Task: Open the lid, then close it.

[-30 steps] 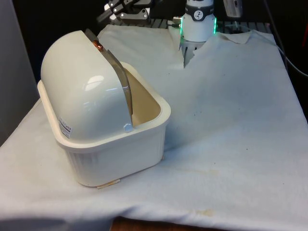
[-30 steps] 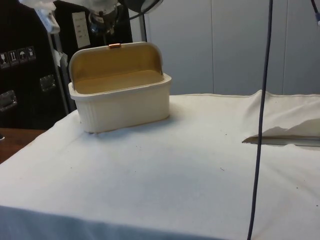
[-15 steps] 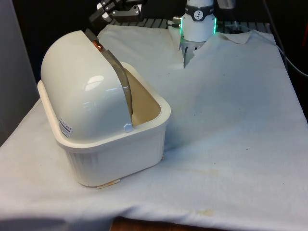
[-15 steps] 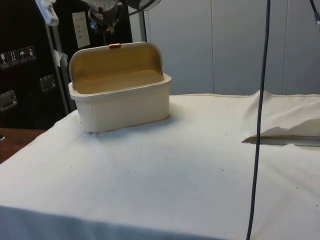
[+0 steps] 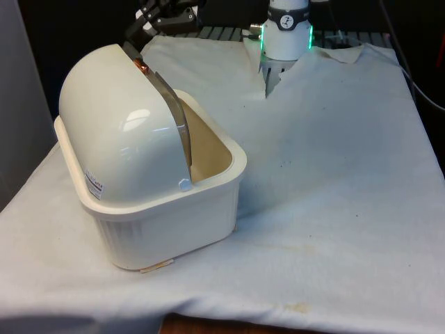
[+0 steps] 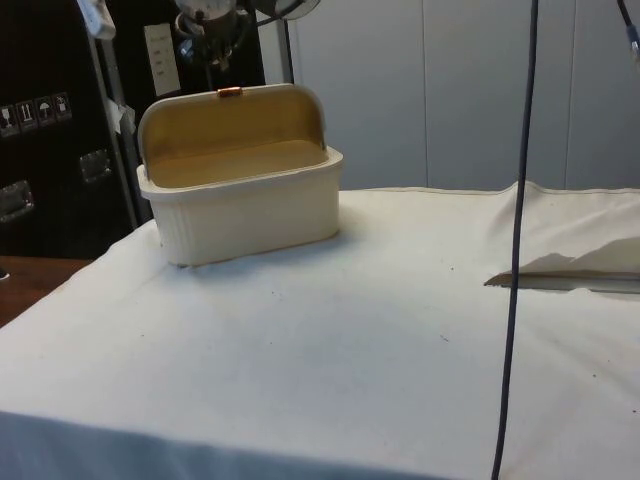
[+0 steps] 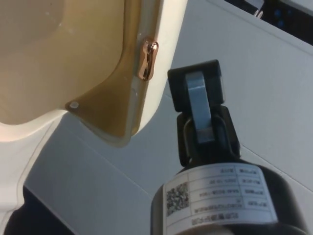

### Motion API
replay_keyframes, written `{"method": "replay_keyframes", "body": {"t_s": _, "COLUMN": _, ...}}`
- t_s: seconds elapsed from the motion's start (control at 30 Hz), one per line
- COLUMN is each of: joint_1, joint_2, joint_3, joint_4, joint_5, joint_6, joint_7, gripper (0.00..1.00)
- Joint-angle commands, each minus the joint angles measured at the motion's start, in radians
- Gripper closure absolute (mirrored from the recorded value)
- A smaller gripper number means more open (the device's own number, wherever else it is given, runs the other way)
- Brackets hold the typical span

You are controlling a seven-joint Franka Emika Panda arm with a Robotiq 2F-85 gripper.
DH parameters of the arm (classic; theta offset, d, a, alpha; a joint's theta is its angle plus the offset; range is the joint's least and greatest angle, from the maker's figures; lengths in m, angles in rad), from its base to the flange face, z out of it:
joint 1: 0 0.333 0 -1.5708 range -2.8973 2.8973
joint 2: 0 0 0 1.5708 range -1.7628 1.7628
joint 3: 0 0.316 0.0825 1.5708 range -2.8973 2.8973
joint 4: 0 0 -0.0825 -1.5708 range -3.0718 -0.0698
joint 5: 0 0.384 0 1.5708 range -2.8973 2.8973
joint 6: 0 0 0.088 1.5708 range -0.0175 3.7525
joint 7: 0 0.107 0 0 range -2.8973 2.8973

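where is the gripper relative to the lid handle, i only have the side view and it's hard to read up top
observer: in the wrist view the gripper sits beside the copper handle, apart from it, not touching.
operator: is it over the box or past it
observer: past it. the front view puts it beyond the open lid's top edge, toward the table's far end and higher than the handle.
operator: anything on the lid's outside that i can't see
observer: a small printed label, low on the outer shell, toward the front view's left.
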Motion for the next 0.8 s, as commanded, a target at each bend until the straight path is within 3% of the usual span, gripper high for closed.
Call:
{"method": "replay_keyframes", "body": {"t_s": 0.0, "joint_1": -0.007, "joint_2": 0.001, "joint_3": 0.001, "joint_4": 0.000, "joint_5": 0.016, "joint_6": 0.019, "joint_7": 0.003, "gripper": 1.00}}
{"method": "replay_keyframes", "body": {"t_s": 0.13, "joint_1": -0.007, "joint_2": 0.000, "joint_3": -0.004, "joint_4": -0.001, "joint_5": 0.052, "joint_6": 0.030, "joint_7": 0.006, "gripper": 1.00}}
{"method": "replay_keyframes", "body": {"t_s": 0.17, "joint_1": -0.001, "joint_2": 0.000, "joint_3": -0.007, "joint_4": 0.000, "joint_5": 0.041, "joint_6": 0.015, "joint_7": 0.003, "gripper": 1.00}}
{"method": "replay_keyframes", "body": {"t_s": 0.2, "joint_1": -0.007, "joint_2": 0.000, "joint_3": -0.005, "joint_4": -0.001, "joint_5": 0.058, "joint_6": 0.032, "joint_7": 0.007, "gripper": 1.00}}
{"method": "replay_keyframes", "body": {"t_s": 0.43, "joint_1": -0.008, "joint_2": -0.001, "joint_3": -0.008, "joint_4": -0.001, "joint_5": 0.109, "joint_6": 0.042, "joint_7": 0.014, "gripper": 1.00}}
{"method": "replay_keyframes", "body": {"t_s": 0.47, "joint_1": -0.002, "joint_2": 0.000, "joint_3": -0.010, "joint_4": 0.000, "joint_5": 0.100, "joint_6": 0.026, "joint_7": 0.011, "gripper": 1.00}}
{"method": "replay_keyframes", "body": {"t_s": 0.5, "joint_1": -0.008, "joint_2": -0.001, "joint_3": -0.008, "joint_4": -0.001, "joint_5": 0.114, "joint_6": 0.044, "joint_7": 0.015, "gripper": 1.00}}
{"method": "replay_keyframes", "body": {"t_s": 0.73, "joint_1": -0.011, "joint_2": 0.000, "joint_3": -0.014, "joint_4": -0.001, "joint_5": 0.168, "joint_6": 0.060, "joint_7": 0.018, "gripper": 1.00}}
{"method": "replay_keyframes", "body": {"t_s": 0.77, "joint_1": -0.003, "joint_2": 0.000, "joint_3": -0.018, "joint_4": 0.000, "joint_5": 0.160, "joint_6": 0.043, "joint_7": 0.016, "gripper": 1.00}}
